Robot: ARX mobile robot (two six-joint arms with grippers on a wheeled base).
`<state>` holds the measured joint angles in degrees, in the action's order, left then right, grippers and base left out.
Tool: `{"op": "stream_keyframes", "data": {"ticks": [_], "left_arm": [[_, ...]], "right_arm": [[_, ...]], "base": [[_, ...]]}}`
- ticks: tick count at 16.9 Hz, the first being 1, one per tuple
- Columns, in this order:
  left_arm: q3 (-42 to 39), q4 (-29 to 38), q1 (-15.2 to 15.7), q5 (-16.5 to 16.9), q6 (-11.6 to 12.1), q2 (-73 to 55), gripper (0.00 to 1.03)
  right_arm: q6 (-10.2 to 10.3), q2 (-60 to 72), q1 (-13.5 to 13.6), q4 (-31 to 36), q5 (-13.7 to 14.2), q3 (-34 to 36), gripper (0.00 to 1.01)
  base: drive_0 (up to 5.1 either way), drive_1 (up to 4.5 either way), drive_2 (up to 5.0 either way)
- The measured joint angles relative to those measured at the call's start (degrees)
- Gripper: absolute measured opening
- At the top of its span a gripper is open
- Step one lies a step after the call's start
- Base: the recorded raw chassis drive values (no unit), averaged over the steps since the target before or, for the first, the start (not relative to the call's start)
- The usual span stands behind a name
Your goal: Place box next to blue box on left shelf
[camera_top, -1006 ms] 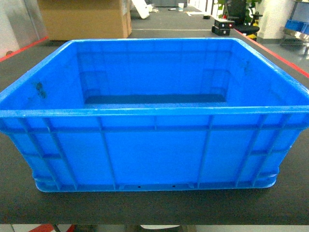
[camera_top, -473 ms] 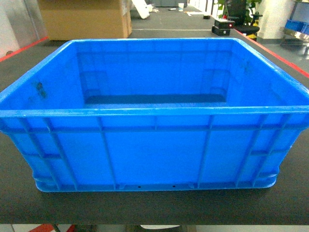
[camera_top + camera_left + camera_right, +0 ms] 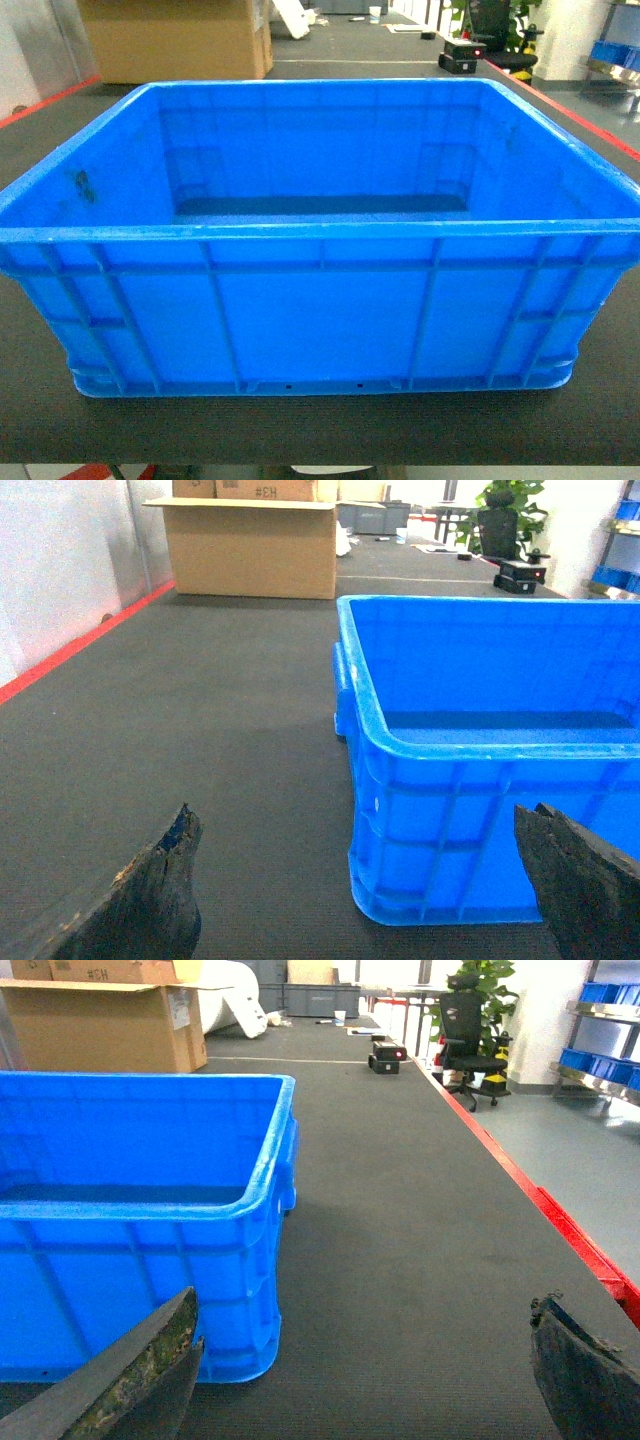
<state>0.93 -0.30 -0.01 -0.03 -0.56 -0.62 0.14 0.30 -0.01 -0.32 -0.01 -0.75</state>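
The box (image 3: 320, 240) is seen at the near edge of the black mat (image 3: 200, 740), within reach. Both grippers, left (image 3: 360, 880) and right (image 3: 360, 1360), are held spread wide at its near corners, nothing grasped.

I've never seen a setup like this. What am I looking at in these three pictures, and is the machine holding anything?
This is a wheeled robot with two arms, each ending in a claw. One picture comes from a camera on its head, looking straight at a big blue crate on a dark mat. The other two come from cameras on its wrists. The left claw faces the crate's left corner, the right claw its right corner; the dark worn shapes at the bottom are fingertips. Both claws are open and hold nothing. A cardboard box stands further back.
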Motion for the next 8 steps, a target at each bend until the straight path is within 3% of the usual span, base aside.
{"op": "stream_keyframes", "data": {"ticks": [8], "left_arm": [[0.0, 0.0, 0.0, 0.0, 0.0, 0.0, 0.98]], "right_arm": [[0.0, -0.02, 0.0, 0.0, 0.02, 0.0, 0.98]], "base": [[0.0, 0.0, 0.0]]}}
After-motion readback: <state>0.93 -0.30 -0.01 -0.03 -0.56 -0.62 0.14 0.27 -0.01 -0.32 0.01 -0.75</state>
